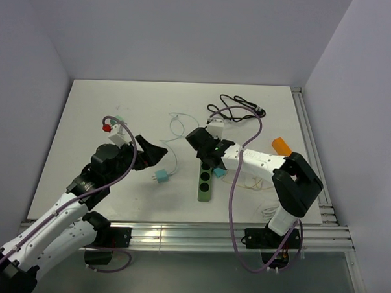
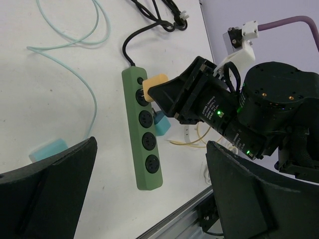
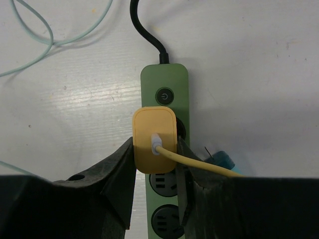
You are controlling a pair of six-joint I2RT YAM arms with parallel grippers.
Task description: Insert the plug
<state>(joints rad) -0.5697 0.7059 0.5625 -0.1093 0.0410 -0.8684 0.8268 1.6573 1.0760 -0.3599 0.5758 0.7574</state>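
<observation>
A green power strip (image 1: 205, 184) (image 2: 144, 144) (image 3: 164, 82) lies lengthwise mid-table, switch end far from me. My right gripper (image 1: 205, 155) (image 3: 155, 147) is shut on a yellow plug (image 3: 154, 139) (image 2: 153, 84), one finger on each side. The plug sits over the first socket just below the switch (image 3: 165, 95). Its prongs are hidden, so how deep they sit I cannot tell. Its yellow cord (image 3: 199, 164) trails right. My left gripper (image 1: 153, 154) (image 2: 152, 144) hangs open to the left of the strip, with nothing between its fingers.
A teal plug (image 1: 160, 178) (image 2: 47, 149) with a pale teal cord (image 1: 177, 126) lies left of the strip. Another teal plug (image 1: 219, 172) (image 3: 224, 160) rests against the strip's right side. The strip's black cable (image 1: 239, 106) coils at the back; an orange block (image 1: 281, 146) lies right.
</observation>
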